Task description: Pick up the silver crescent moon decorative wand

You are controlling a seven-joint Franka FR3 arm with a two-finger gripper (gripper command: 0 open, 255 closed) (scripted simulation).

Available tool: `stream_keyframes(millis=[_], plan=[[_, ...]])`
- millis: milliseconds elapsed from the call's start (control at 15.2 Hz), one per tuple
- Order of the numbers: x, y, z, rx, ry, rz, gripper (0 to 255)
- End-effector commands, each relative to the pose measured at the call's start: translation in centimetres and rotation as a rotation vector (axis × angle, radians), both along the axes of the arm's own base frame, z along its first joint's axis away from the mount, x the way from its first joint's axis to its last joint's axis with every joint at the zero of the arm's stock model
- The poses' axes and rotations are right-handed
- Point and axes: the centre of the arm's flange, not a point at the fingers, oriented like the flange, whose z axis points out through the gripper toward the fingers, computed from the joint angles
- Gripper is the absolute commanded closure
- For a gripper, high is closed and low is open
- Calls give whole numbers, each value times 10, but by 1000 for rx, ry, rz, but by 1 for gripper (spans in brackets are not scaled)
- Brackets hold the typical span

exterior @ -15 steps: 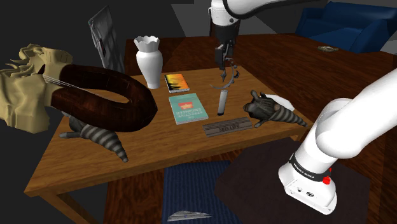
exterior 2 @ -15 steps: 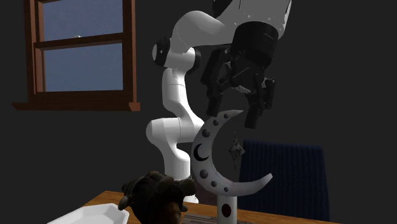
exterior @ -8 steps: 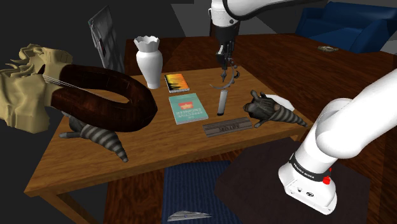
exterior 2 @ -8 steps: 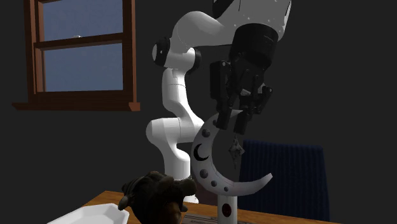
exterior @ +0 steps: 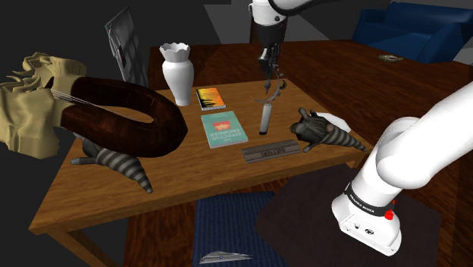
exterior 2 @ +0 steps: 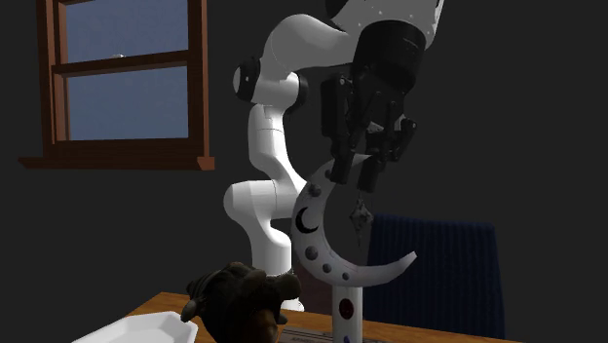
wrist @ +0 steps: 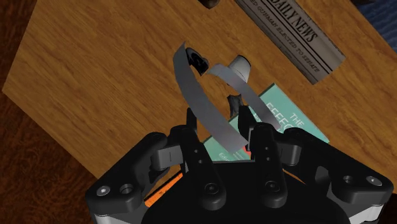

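Shoulder view: gripper [exterior: 267, 72] clasps crescent wand [exterior: 264, 120]; white vase [exterior: 178, 76] on table [exterior: 98, 199].

My arm [exterior: 424, 148] is glossy white, built from fat, rounded links, with dark caps at the joints [exterior 2: 244, 78]. Near its foot I see a black band [exterior: 369, 199] carrying small white lettering I cannot read, and just beside it a red button [exterior: 389, 215]. The hand [wrist: 219, 124] is all black, with a broad, blocky body and rounded shoulders. Round screw heads [wrist: 213, 188] are sunk in its face, and it has two slim, squared fingers [wrist: 261, 143]. Above it, the wrist housing [exterior 2: 390, 58] is a black drum.
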Motion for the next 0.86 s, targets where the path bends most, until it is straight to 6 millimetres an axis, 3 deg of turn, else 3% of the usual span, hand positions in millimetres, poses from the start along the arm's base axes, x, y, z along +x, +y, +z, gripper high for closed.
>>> stream_keyframes(millis=[0, 660, 792], plan=[[1, 1, 10, 0, 0, 0, 255], [1, 1, 63, 0, 0, 0, 255], [1, 1, 64, 0, 0, 0, 255]])
